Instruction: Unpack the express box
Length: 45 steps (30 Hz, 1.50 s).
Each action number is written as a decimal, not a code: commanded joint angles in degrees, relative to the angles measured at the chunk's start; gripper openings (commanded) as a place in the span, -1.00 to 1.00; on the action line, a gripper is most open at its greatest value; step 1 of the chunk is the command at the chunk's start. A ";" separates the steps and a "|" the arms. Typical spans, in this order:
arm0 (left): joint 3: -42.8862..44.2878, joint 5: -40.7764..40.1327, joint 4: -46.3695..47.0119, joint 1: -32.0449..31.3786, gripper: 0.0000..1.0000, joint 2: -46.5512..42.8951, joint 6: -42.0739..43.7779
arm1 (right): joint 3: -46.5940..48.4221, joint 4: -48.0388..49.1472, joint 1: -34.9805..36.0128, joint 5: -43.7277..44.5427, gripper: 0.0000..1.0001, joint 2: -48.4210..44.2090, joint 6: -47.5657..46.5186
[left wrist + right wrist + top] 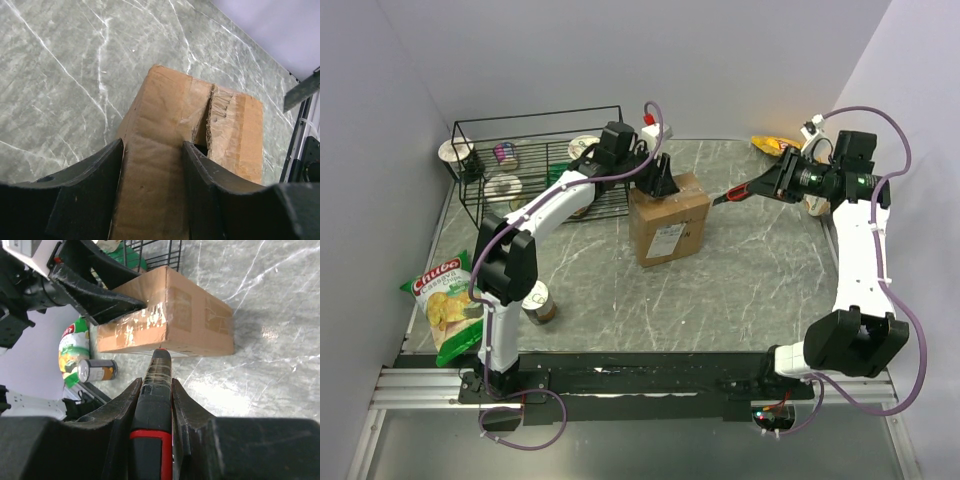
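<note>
Closest to us in the right wrist view, the right gripper [156, 386] has its two fingers pressed tight against a slim black tool with a red band [157, 369], probably a cutter. The tool points straight ahead out of the jaws. Just past its tip sits the express box, a brown cardboard carton with clear tape [186, 320], standing on the grey marbled table [770, 270] near the middle. The box's long axis lies crosswise to the tool, so the tip faces one long side broadside. We cannot tell whether the two are touching; from above they look just apart.

Beyond that, the left gripper [152, 155] comes down onto the box's far end. Its fingers are spread, bearing on the cardboard on either side of a strip of the top, apparently steadying the box, not pinching it. The taped seam [210, 112] beside the right-hand finger looks ragged and partly parted.

Farthest back, the black wire basket [535, 115] stands by the wall.

We judge that the coming cut depends on the right arm, whose tool must come in from the side to the seam.
</note>
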 commanded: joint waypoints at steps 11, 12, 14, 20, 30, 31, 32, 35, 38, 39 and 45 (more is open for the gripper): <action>8.48 15.67 2.54 0.41 0.60 -1.67 -1.11 | -8.68 4.65 0.18 6.43 -1.00 -9.23 -14.34; 8.93 16.55 2.46 0.59 0.61 -2.02 -1.11 | -8.78 4.30 0.36 6.78 -1.00 -9.24 -14.96; 8.59 15.77 1.76 1.63 0.62 -3.51 -0.41 | -9.04 3.34 1.14 7.13 -1.00 -9.15 -17.07; -0.80 10.23 -4.13 8.22 0.51 -9.22 4.60 | -9.74 2.71 5.10 7.57 -1.00 -7.13 -18.75; -11.10 5.03 -11.52 12.54 0.11 -14.86 21.64 | -10.63 6.23 15.82 14.86 -1.00 -4.06 -20.15; -11.53 5.65 -11.17 12.54 0.10 -14.42 21.83 | -10.10 6.58 17.05 15.56 -1.00 -3.53 -20.15; -11.80 6.61 -10.73 12.45 0.10 -14.33 21.74 | -9.66 6.76 17.58 16.18 -1.00 -2.39 -20.32; -12.42 8.81 -9.68 11.75 0.12 -13.72 22.18 | -7.99 7.72 19.34 18.82 -1.00 0.24 -20.85; -13.12 10.74 -9.06 10.52 0.13 -14.15 22.88 | -6.23 9.13 20.83 20.84 -1.00 2.71 -22.26; -13.38 11.28 -9.32 10.00 0.14 -14.33 23.23 | -5.71 9.39 21.01 21.72 -1.00 3.41 -23.22; -16.80 15.85 -14.15 6.04 0.17 -18.01 30.08 | -0.35 11.59 23.56 22.60 -1.00 9.74 -27.00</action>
